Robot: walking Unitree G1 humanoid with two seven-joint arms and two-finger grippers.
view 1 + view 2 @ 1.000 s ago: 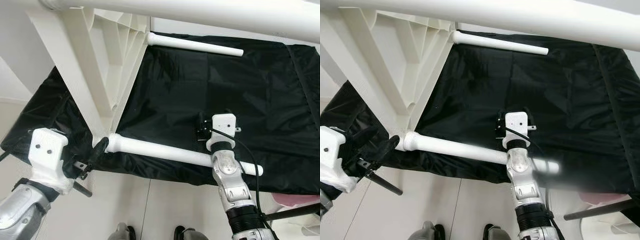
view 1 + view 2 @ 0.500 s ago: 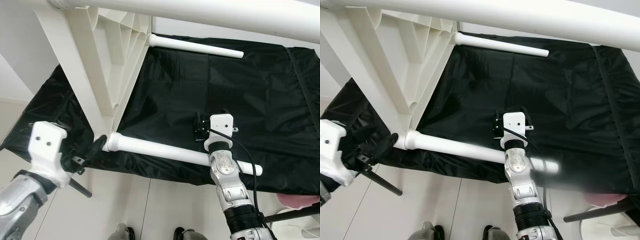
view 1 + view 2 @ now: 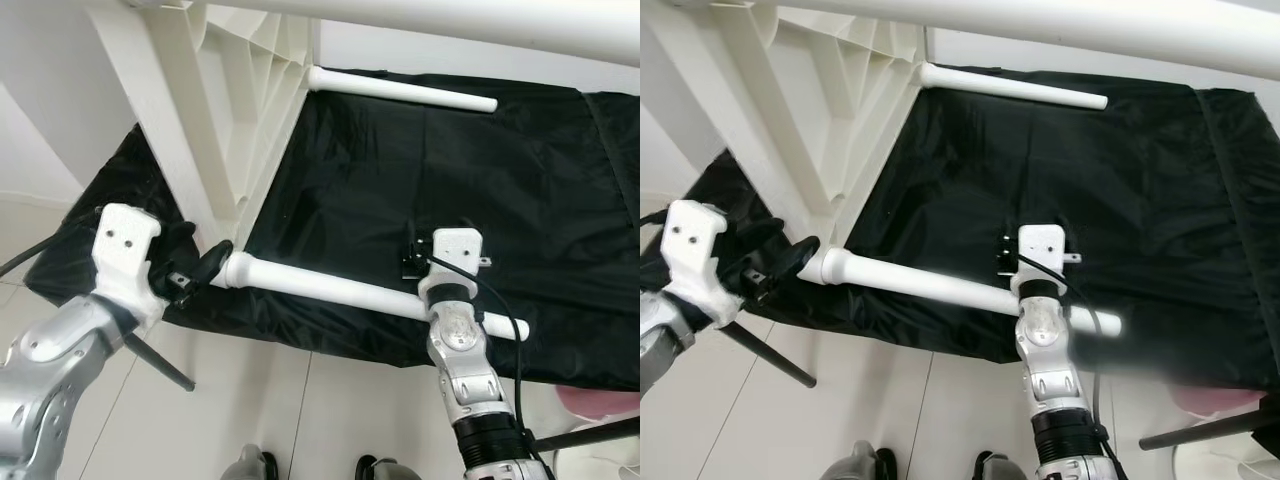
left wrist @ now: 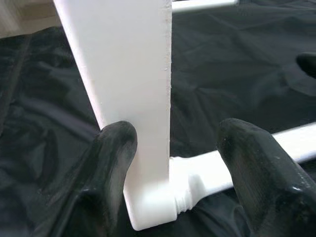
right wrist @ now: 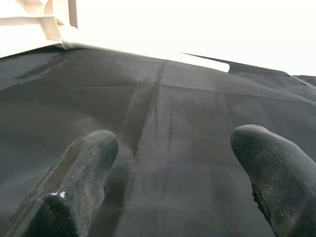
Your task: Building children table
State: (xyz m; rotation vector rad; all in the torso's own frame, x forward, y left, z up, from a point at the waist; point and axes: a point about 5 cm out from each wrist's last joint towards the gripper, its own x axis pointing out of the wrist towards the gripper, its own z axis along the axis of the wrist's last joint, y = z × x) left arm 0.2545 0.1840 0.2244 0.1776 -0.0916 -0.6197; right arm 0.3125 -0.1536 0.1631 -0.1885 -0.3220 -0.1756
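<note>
My left gripper [image 4: 170, 163] straddles the white table [image 3: 215, 130] corner, fingers apart, beside the screwed-in leg [image 3: 340, 292]. My right gripper [image 5: 168, 173] hovers spread over the black sheet [image 3: 420, 180].

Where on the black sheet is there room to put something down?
The widest bare patch of the black sheet lies between the far leg and the near leg. It is crowded at the tabletop corner, where the left gripper sits, and by the right gripper, open over the sheet.

A crinkled black sheet [image 3: 420, 170] covers most of the frame over pale floor tiles [image 3: 260, 400], with something pink [image 3: 600, 405] at lower right.
</note>
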